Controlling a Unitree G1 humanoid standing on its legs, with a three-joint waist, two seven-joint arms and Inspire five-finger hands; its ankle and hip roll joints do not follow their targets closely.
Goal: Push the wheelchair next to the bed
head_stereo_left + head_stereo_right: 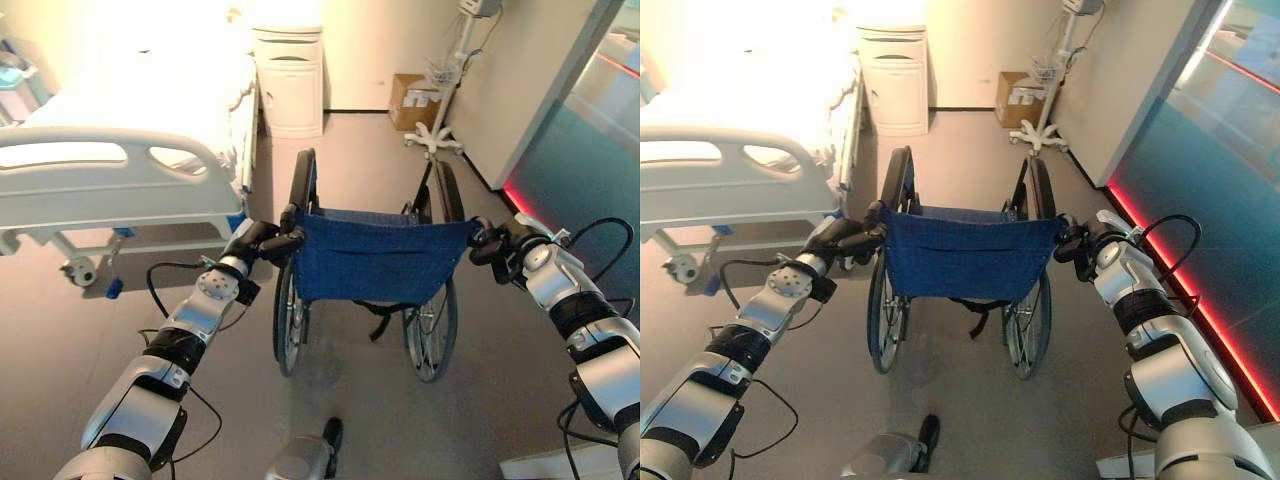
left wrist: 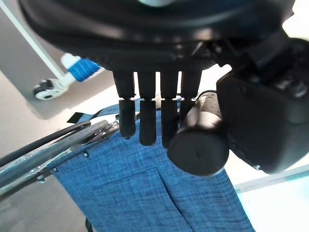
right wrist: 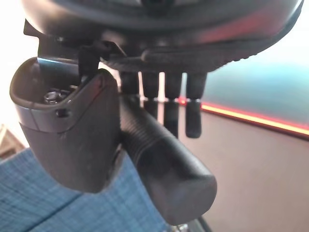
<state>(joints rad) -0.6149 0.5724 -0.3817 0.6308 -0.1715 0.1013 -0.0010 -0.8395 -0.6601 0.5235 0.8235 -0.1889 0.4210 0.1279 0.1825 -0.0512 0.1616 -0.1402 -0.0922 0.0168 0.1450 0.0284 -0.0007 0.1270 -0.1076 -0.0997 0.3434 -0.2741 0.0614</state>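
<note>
I'm looking down from the head camera at the bed [image 1: 120, 165], the biggest thing here, taking up the far left with its white footboard facing me and a castor showing under the near corner. The wheelchair [image 1: 370, 255] is sitting on the floor straight ahead of me, back toward me, blue fabric backrest stretched between the two push handles, big wheels either side. It's standing to the right of the bed's foot end, its left wheel close to the bed corner but apart from it, not alongside the mattress. A white bedside cabinet [image 1: 290, 80] is standing against the far wall right of the bed head. An IV-type stand [image 1: 440, 130] on a wheeled base is standing further right by the wall, with a cardboard box [image 1: 412, 100] on the floor just behind it.

I'm seeing the left hand [image 1: 262, 243] on the left push handle: in its wrist view the fingers [image 2: 147, 121] are hanging over the black grip with the thumb on the other side, wrapped round it. The right hand [image 1: 497, 242] is doing the same on the right push handle: fingers [image 3: 169, 106] curled behind the ribbed grip, thumb in front, clamping it.
</note>
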